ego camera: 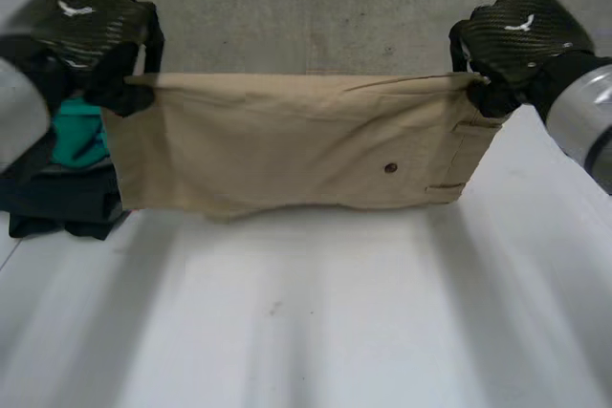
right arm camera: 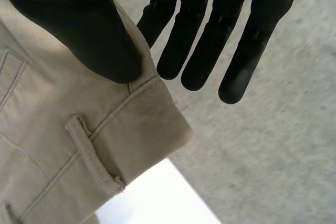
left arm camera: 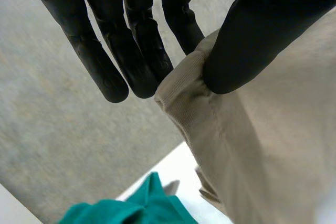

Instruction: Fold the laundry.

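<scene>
Beige trousers [ego camera: 287,140], folded lengthwise, hang stretched between my two hands above the white table [ego camera: 306,322], their lower edge clear of the tabletop. My left hand [ego camera: 91,31] pinches the leg-end corner; its thumb [left arm camera: 247,40] presses the cloth [left arm camera: 262,145] against straight fingers [left arm camera: 105,61]. My right hand [ego camera: 516,35] pinches the waistband corner, where a button and pocket seams show. There the thumb [right arm camera: 89,35] clamps the waistband [right arm camera: 63,145] near a belt loop [right arm camera: 89,156], with the fingers [right arm camera: 236,51] straight behind it.
A pile of laundry lies at the table's left edge, under my left hand: a teal garment [ego camera: 76,136] on dark clothes [ego camera: 57,203]. The teal garment [left arm camera: 131,208] also lies below the held corner. A grey wall [ego camera: 316,7] rises behind the table.
</scene>
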{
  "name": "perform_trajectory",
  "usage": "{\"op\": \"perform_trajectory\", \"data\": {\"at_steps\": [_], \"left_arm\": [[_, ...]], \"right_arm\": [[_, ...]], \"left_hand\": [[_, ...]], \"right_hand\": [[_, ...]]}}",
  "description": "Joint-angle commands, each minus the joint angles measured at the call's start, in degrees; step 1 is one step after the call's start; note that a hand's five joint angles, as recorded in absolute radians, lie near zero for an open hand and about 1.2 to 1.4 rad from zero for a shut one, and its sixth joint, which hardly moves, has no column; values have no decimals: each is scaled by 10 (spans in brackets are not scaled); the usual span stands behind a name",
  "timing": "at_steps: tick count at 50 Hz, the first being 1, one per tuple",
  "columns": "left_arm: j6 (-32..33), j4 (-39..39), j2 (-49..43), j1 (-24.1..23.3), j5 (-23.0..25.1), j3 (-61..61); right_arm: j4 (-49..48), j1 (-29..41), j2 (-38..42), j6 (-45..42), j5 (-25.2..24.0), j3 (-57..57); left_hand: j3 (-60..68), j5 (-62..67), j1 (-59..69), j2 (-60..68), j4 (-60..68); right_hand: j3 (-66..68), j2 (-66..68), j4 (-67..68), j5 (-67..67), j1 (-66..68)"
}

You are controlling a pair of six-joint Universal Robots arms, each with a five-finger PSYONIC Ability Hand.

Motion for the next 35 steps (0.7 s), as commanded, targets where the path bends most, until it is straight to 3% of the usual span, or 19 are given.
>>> {"op": "perform_trajectory", "data": {"at_steps": [1, 4, 9, 14, 17, 20, 27, 35], "left_arm": [[11, 25, -160, -19, -14, 92], [17, 49, -211, -21, -20, 150], [7, 151, -269, -12, -11, 282], [-28, 264, -254, -13, -7, 344], [-61, 309, -234, -16, -29, 357], [-77, 309, -225, -16, -49, 358], [-73, 282, -224, -19, -54, 307], [-67, 283, -219, -21, -47, 142]], "right_arm": [[-1, 13, 132, -1, 21, -78], [-12, 19, 179, -4, 38, -121], [-112, 34, 253, 4, 91, -258], [-271, 44, 261, 53, 125, -335], [-357, 50, 254, 84, 133, -348], [-406, 54, 250, 90, 132, -352], [-390, 55, 259, 91, 122, -338], [-364, 37, 261, 89, 95, -207]], "left_hand": [[118, 132, 132, 116, 114], [118, 132, 132, 116, 114], [118, 132, 132, 116, 114], [118, 132, 132, 116, 114], [118, 132, 132, 116, 114], [118, 132, 132, 116, 114], [118, 132, 132, 116, 114], [118, 132, 132, 116, 114]], "right_hand": [[118, 125, 116, 116, 172], [118, 125, 116, 116, 172], [118, 125, 116, 116, 172], [118, 125, 116, 116, 172], [118, 125, 116, 116, 172], [118, 125, 116, 116, 172], [118, 125, 116, 116, 172], [118, 125, 116, 116, 172]]}}
